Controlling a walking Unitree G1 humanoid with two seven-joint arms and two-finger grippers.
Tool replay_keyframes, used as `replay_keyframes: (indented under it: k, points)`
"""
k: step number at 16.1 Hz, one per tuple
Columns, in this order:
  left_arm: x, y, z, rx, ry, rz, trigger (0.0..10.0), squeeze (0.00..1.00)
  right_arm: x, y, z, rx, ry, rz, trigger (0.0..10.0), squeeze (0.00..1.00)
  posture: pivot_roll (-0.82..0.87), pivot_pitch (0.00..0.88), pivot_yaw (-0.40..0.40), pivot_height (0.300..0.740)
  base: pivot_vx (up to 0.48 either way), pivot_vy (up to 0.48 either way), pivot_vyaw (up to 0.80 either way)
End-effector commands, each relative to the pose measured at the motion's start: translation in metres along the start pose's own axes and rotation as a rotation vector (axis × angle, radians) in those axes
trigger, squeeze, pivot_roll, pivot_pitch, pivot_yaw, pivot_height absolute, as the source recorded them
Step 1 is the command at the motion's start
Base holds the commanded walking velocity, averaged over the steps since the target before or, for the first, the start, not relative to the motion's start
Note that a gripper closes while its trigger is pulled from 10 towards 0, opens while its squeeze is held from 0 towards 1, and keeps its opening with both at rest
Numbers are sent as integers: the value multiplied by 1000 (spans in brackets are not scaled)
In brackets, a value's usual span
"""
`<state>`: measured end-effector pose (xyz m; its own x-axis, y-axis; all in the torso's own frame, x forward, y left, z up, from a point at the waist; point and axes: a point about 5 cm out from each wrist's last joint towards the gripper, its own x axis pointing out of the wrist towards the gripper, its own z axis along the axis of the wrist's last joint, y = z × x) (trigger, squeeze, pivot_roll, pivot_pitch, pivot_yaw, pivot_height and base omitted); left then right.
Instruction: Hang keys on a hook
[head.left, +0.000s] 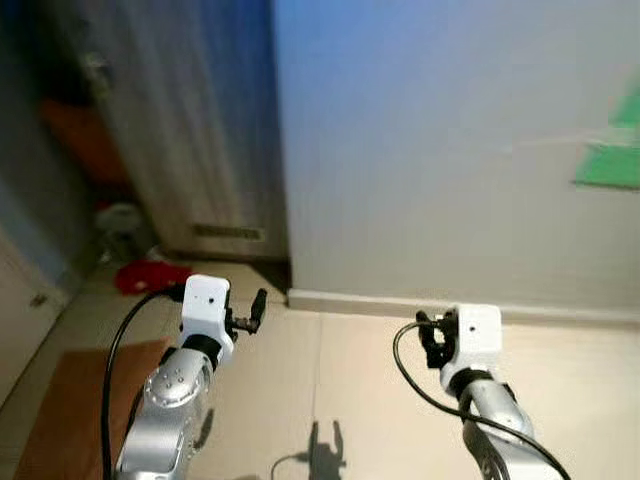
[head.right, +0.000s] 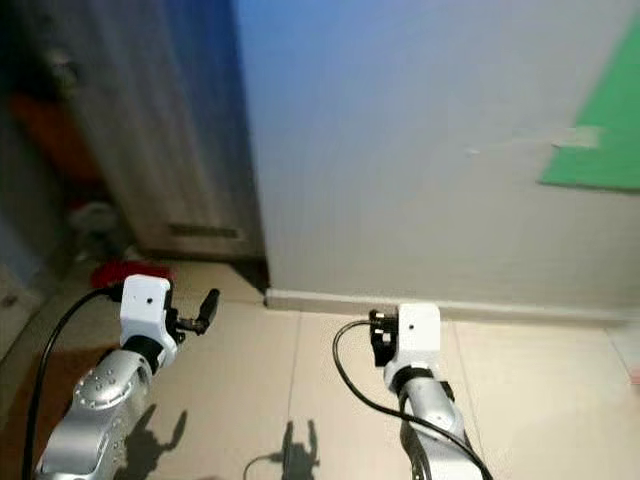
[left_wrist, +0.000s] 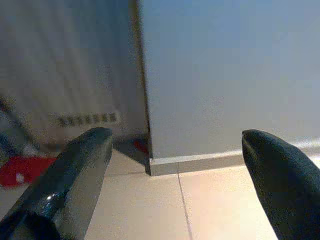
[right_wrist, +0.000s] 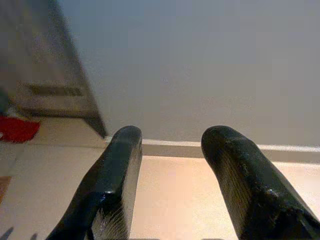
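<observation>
Nearest to us, our two silver arms reach forward over the pale tiled floor (head.left: 330, 370), the left gripper (left_wrist: 175, 165) spread wide with nothing between its fingers and the right gripper (right_wrist: 172, 170) parted too, also holding nothing. Both point at a plain white wall (head.left: 440, 150) with a baseboard (head.left: 400, 303) along its foot. A green patch (head.right: 595, 140) sits high on that wall toward our right, a red thing (head.left: 148, 274) lies on the floor to our left near a ribbed grey panel (head.left: 190, 130), and we cannot make out any keys or hook.
</observation>
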<state>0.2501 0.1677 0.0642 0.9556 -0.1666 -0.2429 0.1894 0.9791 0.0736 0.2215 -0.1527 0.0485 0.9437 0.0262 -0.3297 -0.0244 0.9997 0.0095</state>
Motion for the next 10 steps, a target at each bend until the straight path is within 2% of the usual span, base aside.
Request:
replay_keyframes:
  k: [1,4,5,7,9,10]
  points:
    - [-2,0,-3,38,13,-5,10000,0,0,-4,3,-1,-15,-20,10000,0,-68,0,31,740,0,0,-800]
    - [-3,4,3,28,-23,15,10000,0,2,-2,5,-9,-27,7,10000,0,-65,0,43,740,0,0,-800]
    - [-2,2,5,6,-37,0,10000,0,2,-2,5,-6,-27,6,10000,0,-61,0,41,740,0,0,-800]
    - [-2,1,7,28,-52,13,10000,0,5,-1,3,-7,-14,-12,10000,0,-61,0,28,740,0,0,-800]
    - [-4,-1,10,2,-82,-7,10000,0,4,1,6,-8,-27,14,10000,0,-63,0,24,740,0,0,-800]
    - [-4,-3,9,18,-87,-15,10000,0,4,-2,3,-20,-17,9,10000,0,-62,0,21,740,0,0,-800]
